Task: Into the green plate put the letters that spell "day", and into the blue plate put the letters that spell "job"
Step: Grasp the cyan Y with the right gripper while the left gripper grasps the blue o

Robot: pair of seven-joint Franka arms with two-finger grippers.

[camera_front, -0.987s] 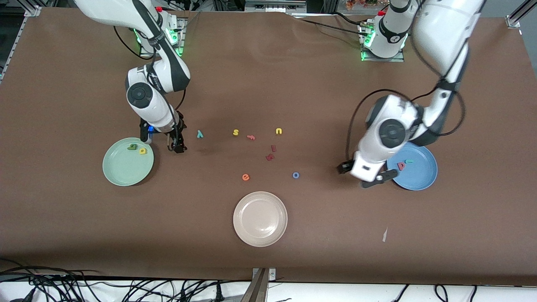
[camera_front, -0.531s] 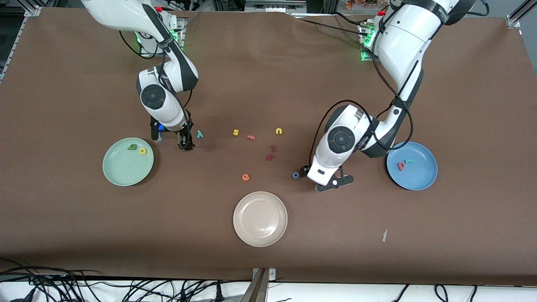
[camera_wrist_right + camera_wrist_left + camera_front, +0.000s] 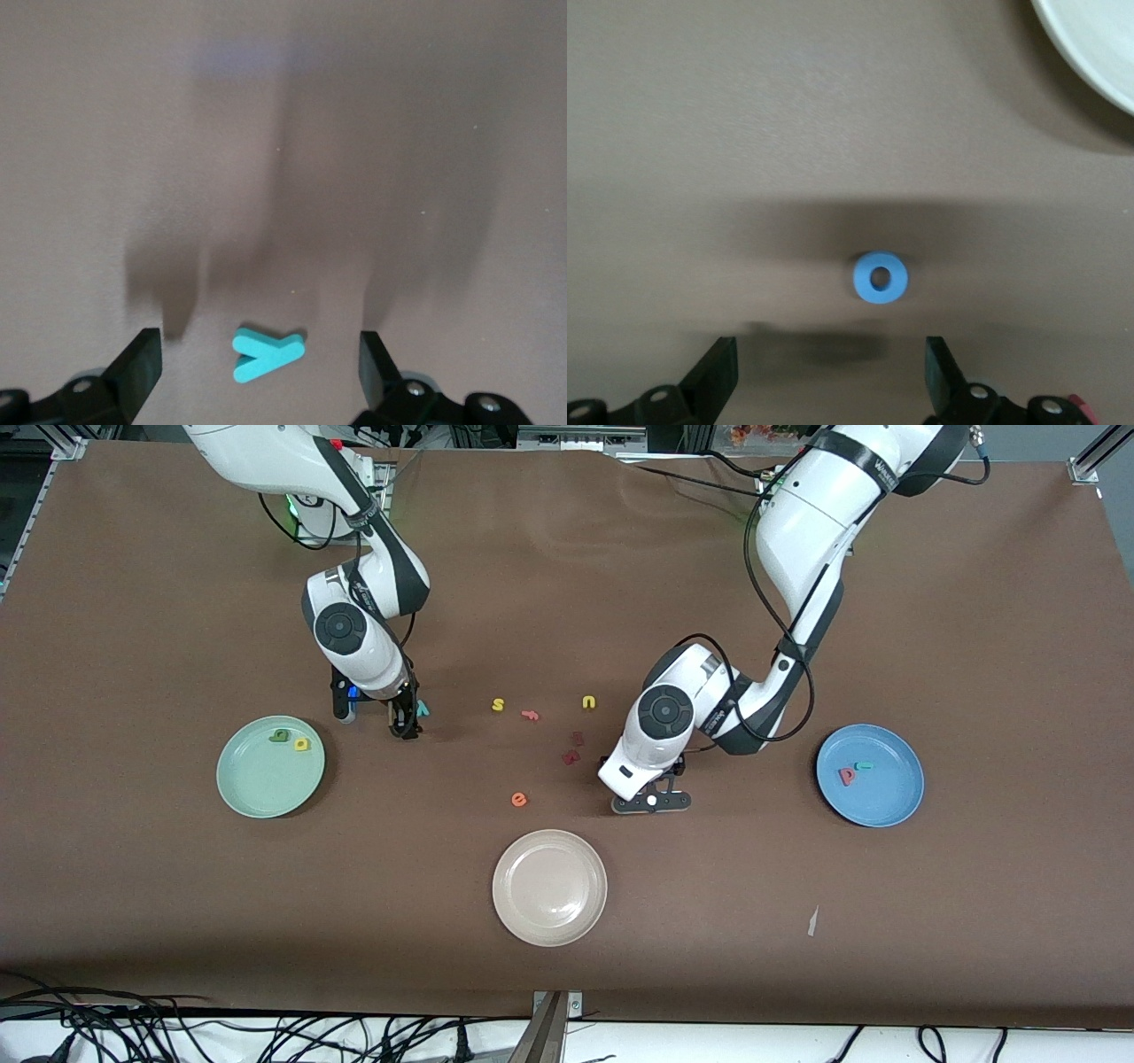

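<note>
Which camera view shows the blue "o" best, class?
The left wrist view: the blue "o" lies unobstructed on the table, between the open left gripper's fingers. In the front view the left arm covers it. The right wrist view shows only the teal "y".

Matt brown table cover (image 3: pixel 567 584); glossy beige plate (image 3: pixel 549 887); matt foam blue "o" (image 3: pixel 880 278).

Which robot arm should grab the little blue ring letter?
The left arm. Its open left gripper hangs right over the blue foam ring "o", while the right gripper is over the teal foam "y".
</note>
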